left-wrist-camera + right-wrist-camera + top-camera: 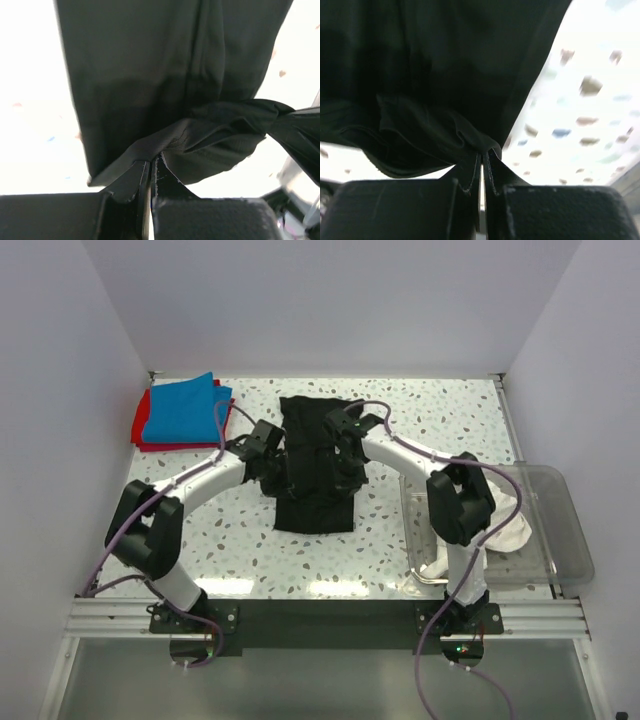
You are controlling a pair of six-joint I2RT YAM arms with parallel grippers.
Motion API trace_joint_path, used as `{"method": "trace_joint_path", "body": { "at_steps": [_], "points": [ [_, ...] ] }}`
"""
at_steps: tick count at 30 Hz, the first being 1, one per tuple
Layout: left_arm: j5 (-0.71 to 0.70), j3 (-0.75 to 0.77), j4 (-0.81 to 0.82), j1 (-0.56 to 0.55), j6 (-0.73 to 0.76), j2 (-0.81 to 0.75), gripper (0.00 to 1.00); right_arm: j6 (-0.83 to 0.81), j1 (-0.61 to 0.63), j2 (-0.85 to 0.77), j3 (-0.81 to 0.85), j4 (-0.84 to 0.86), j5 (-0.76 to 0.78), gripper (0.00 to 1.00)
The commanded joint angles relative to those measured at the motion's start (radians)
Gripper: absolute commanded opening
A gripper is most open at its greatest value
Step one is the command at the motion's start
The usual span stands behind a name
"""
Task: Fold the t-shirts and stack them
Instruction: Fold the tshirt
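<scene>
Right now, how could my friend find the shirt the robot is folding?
Look at the middle of the speckled table, between the two arms. The black t-shirt lies there, pinched by the left gripper and right gripper. It's the only black one; the blue t-shirt and red t-shirt sit stacked far left.

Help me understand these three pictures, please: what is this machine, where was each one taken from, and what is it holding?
These are two robot arms bolted at a table's near edge. The wide picture looks down from above; the other two come from a camera on each wrist. On the speckled table lies a black t-shirt. The left tool and the right tool are each pinched shut on a fold of it. At the far left, a blue t-shirt sits folded on a red t-shirt. At the right, a clear bin holds white cloth.
</scene>
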Motion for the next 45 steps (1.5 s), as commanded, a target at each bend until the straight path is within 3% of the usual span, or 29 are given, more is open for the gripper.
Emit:
{"method": "trace_joint_path", "body": {
  "at_steps": [1, 8, 18, 19, 21, 22, 25, 27, 31, 39, 45],
  "points": [
    [-0.002, 0.082, 0.096, 0.062, 0.075, 0.039, 0.0, -0.092, -0.048, 0.07, 0.141, -0.016, 0.038, 0.0],
    [0.016, 0.266, 0.109, 0.121, 0.138, 0.212, 0.0, -0.15, -0.108, 0.223, 0.391, -0.082, 0.058, 0.0],
    [-0.023, 0.436, 0.06, 0.147, 0.141, 0.363, 0.0, -0.182, -0.167, 0.365, 0.562, -0.13, 0.081, 0.0],
    [-0.048, 0.441, 0.055, 0.148, 0.14, 0.373, 0.0, -0.179, -0.177, 0.378, 0.571, -0.131, 0.089, 0.07],
    [-0.068, 0.477, 0.032, 0.162, 0.123, 0.383, 0.14, -0.165, -0.202, 0.383, 0.598, -0.131, 0.092, 0.23],
    [-0.106, 0.493, 0.02, 0.167, 0.118, 0.384, 0.34, -0.156, -0.211, 0.38, 0.609, -0.13, 0.092, 0.42],
    [-0.202, 0.556, -0.015, 0.171, 0.117, 0.346, 0.79, -0.139, -0.243, 0.343, 0.637, -0.128, 0.089, 0.66],
    [-0.226, 0.562, -0.003, 0.173, 0.131, 0.311, 0.86, -0.136, -0.254, 0.29, 0.629, -0.12, 0.095, 0.72],
    [-0.139, 0.48, 0.055, 0.173, 0.184, 0.216, 0.9, -0.136, -0.26, 0.19, 0.542, -0.085, 0.039, 0.76],
    [0.078, 0.064, 0.213, 0.17, 0.204, 0.056, 0.88, -0.081, -0.248, -0.006, 0.159, 0.062, -0.155, 0.76],
    [0.082, -0.041, 0.23, 0.161, 0.198, 0.007, 0.88, -0.044, -0.19, -0.056, -0.001, 0.122, -0.198, 0.75]
  ]
}}
